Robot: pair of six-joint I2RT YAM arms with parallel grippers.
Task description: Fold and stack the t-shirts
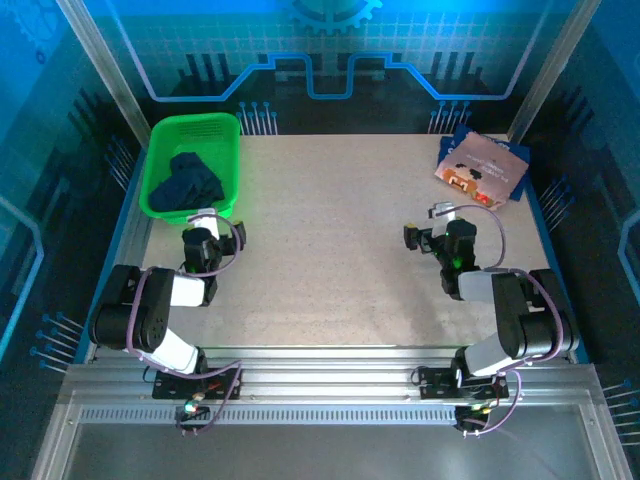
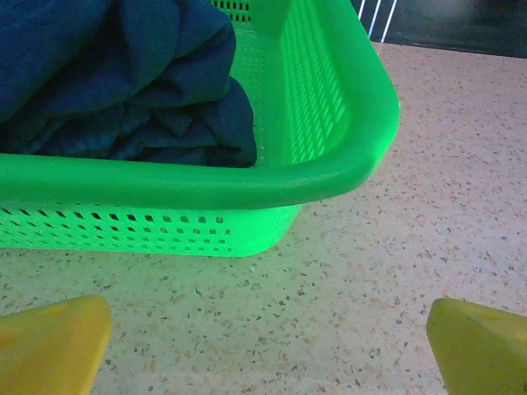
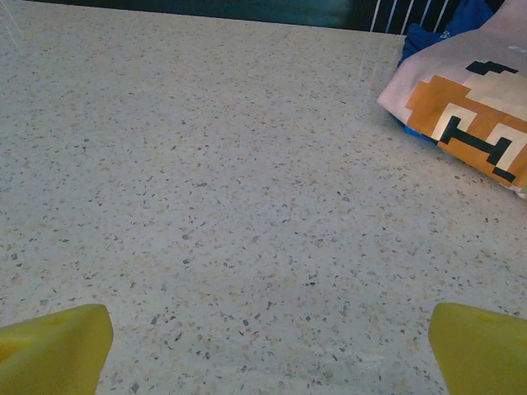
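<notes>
A crumpled navy t-shirt [image 1: 187,183] [image 2: 123,82] lies bunched inside the green mesh basket [image 1: 160,150] [image 2: 329,115] at the back left. A folded pinkish-tan t-shirt [image 1: 482,168] [image 3: 469,115] with a pixel-art print lies on top of a folded blue one at the back right corner. My left gripper [image 1: 207,218] [image 2: 268,346] hovers open just in front of the basket's near wall, with nothing between its yellow fingertips [image 2: 53,341]. Near the table's right middle, my right gripper [image 1: 432,218] [image 3: 268,346] stands open over bare table, well short of the folded shirts.
The speckled table [image 1: 330,260] stretches between the two arms. Blue rails and dark, blue-patterned enclosure walls [image 1: 130,210] run along the left, right and back edges. The basket's rounded rim stands higher than the left fingertips.
</notes>
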